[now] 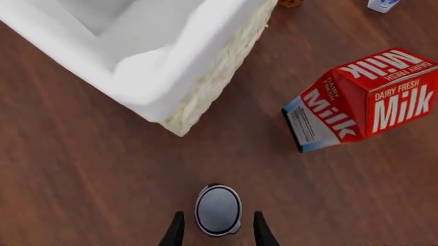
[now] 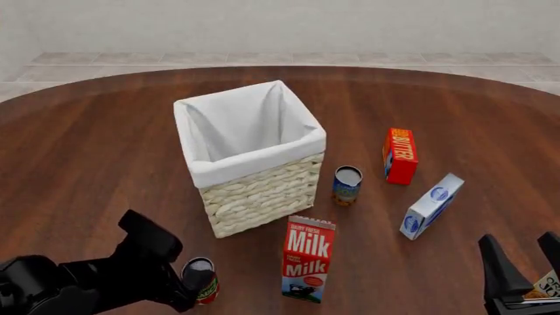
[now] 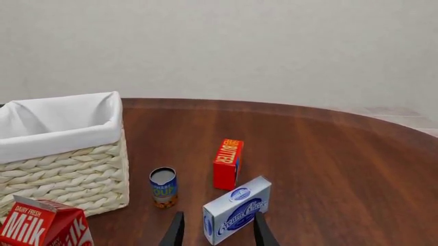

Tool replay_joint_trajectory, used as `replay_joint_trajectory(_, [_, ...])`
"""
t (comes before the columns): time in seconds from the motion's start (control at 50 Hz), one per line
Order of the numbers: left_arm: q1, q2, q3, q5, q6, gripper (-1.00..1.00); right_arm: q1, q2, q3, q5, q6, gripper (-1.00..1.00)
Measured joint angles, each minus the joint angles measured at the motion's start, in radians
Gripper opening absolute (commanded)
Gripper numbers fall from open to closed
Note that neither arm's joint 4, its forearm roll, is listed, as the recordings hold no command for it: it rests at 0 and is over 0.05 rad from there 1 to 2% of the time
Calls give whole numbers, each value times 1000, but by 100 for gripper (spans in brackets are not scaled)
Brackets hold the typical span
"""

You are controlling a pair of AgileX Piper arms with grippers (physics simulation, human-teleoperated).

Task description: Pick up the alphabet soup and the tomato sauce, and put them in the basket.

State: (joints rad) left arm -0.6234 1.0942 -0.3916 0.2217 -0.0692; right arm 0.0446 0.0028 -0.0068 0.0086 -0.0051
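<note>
The tomato sauce [image 2: 202, 281], a red can with a green band, stands on the table in front of the basket [image 2: 254, 167]. In the left wrist view its silvery top [image 1: 217, 209] sits between my left gripper's [image 1: 219, 234] fingers with a gap on each side. The left gripper [image 2: 194, 289] is open around the can. The alphabet soup [image 2: 347, 185], blue over orange, stands upright just right of the basket and shows in the right wrist view [image 3: 163, 187]. My right gripper [image 2: 523, 259] is open and empty at the front right, well short of the soup.
A red milk carton [image 2: 308, 259] stands just right of the tomato sauce and shows in the left wrist view [image 1: 370, 97]. A red butter box [image 2: 400, 155] and a white cream cheese box [image 2: 431, 205] lie right of the soup. The basket's corner [image 1: 179, 115] is close ahead of the left gripper.
</note>
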Motion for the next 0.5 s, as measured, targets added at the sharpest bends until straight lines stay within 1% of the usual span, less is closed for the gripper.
replay_joint_trajectory(0.5, [-17,65,45,-84,-21,100,-1,-2,0,1,1,100])
